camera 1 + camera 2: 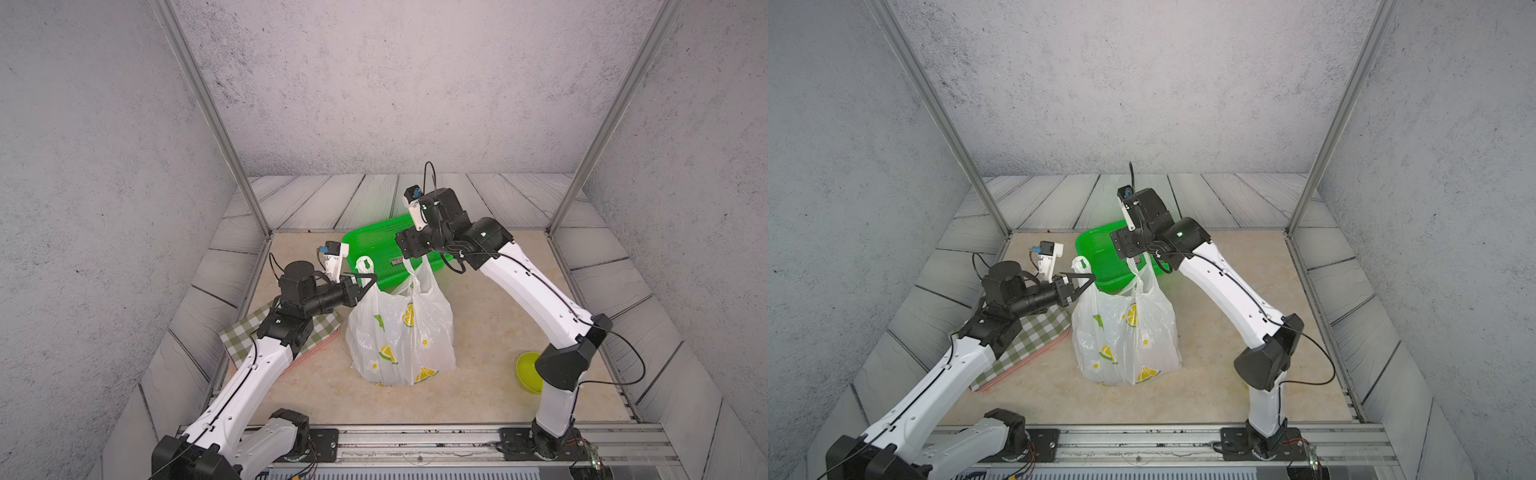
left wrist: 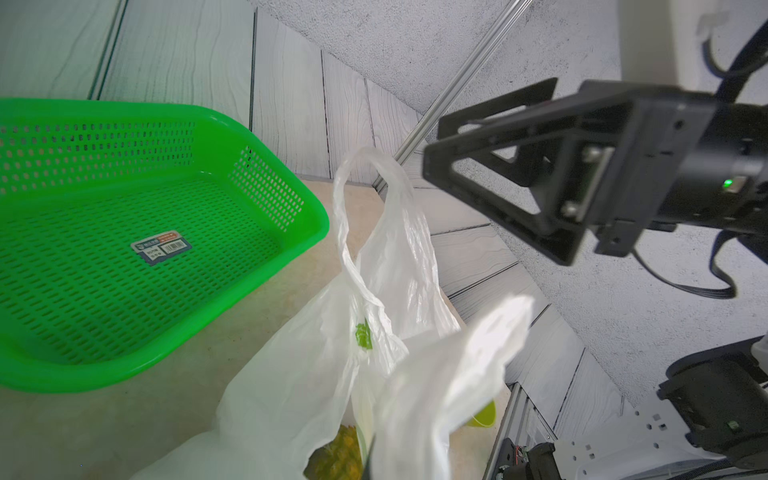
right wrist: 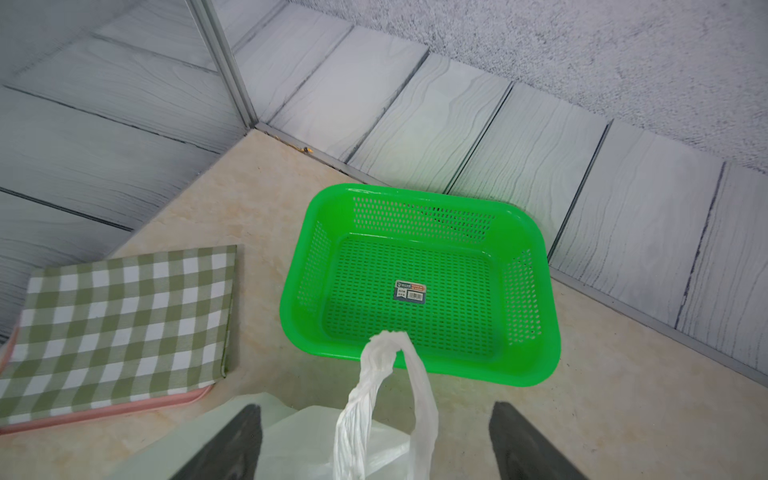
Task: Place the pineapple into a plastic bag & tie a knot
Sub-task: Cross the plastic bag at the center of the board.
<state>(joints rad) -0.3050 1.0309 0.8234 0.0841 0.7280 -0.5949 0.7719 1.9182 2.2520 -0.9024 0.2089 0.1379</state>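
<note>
Left gripper point(image 1: 371, 277), shut, seems to pinch 1 handle point(image 1: 363, 262) of the plastic bag point(image 1: 399, 332); in both top views the bag stands upright mid-worktop point(image 1: 498, 332), probably held ready for tying. In the left wrist view the pineapple point(image 2: 336, 454) sits inside. In the right wrist view the right gripper point(image 3: 376, 409) gapes wide, with the twisted handle point(image 3: 372, 370) free between its jaws. No knot is tied yet.

A: How does the left arm point(image 1: 257, 365) stand?
B: It reaches from near left toward the middle, wrist about level. The left gripper point(image 1: 371, 279) points right, closed on a handle of the plastic bag point(image 1: 399, 332).
A: And the right arm point(image 1: 536, 291)?
B: It is raised higher and farther, wrist bent down. The right gripper point(image 3: 376, 409) points downward, its jaws wide apart.
</note>
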